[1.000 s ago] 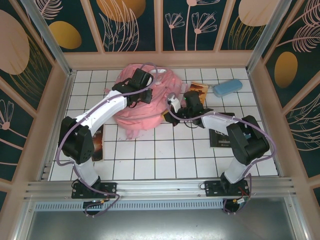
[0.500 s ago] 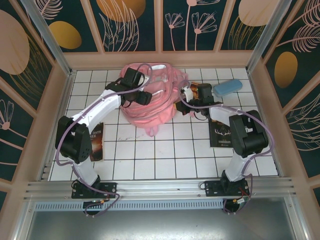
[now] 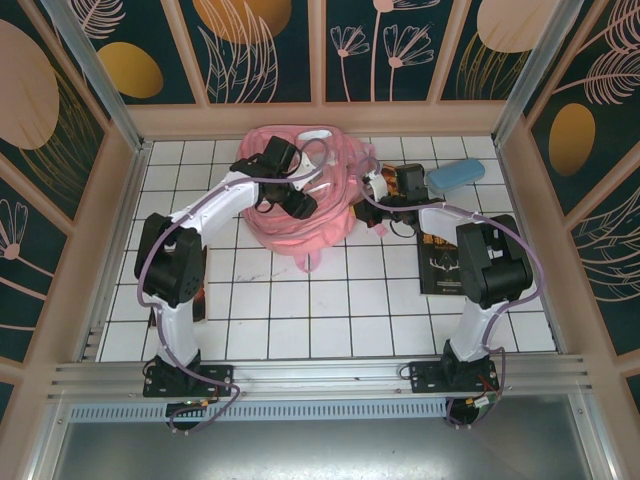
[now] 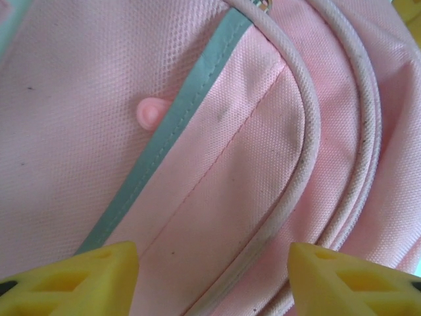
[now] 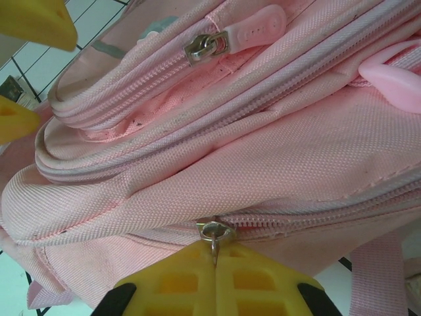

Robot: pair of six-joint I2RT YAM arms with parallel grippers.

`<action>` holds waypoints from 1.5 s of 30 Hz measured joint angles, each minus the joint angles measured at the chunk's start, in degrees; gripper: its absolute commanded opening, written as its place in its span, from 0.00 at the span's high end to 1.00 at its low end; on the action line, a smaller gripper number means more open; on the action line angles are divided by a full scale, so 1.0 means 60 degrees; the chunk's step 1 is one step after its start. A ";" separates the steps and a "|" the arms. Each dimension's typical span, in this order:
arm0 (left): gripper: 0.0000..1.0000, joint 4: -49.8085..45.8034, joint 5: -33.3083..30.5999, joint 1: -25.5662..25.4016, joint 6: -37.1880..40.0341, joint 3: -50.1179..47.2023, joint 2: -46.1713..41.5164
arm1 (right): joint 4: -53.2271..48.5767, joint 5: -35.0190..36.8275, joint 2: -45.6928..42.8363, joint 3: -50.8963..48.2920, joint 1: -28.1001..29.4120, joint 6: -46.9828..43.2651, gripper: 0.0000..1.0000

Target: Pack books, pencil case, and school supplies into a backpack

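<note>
The worktop (image 3: pixel 330 310) is a white tiled surface with dark grid lines, boxed in by a low pale wooden border. Around it stand wall panels (image 3: pixel 400 50) in dark teal, painted with golden ovals and thin pale plant drawings and set in light wood frames, with metal posts at the far corners. A metal rail (image 3: pixel 320 378) runs along the near edge and carries both arm bases.

The backpack (image 3: pixel 320 225), pink and slumped, lies at the far middle of the worktop, close to the back wall. The left end effector (image 3: pixel 303 203) hangs over its top. In the left wrist view its yellow fingers stand wide apart above the pink fabric and a pale grey-green strip, grasping nothing.

The right end effector (image 5: pixel 216 260) reaches in from the backpack's right side. Its yellow fingers are clenched together on the metal zip pull (image 5: pixel 214 232) of a closed zip, with the bag's other zipped seams stacked above it.

The pencil case (image 3: pixel 455 175), light blue, lies on the tiles at the far right, apart from the backpack. The orange book (image 3: pixel 385 178) sits between the two, mostly hidden under the right arm. The black booklet (image 3: pixel 445 272) lies flat nearer the front, beside the right arm's elbow. A dark book (image 3: pixel 200 298) lies on the left side, partly under the left arm.
</note>
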 measured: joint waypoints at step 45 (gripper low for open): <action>0.57 0.2608 -0.0102 -0.0124 -0.2881 0.0047 0.0860 | 0.2047 0.1202 -0.2251 -0.2725 0.3031 0.2229 0.70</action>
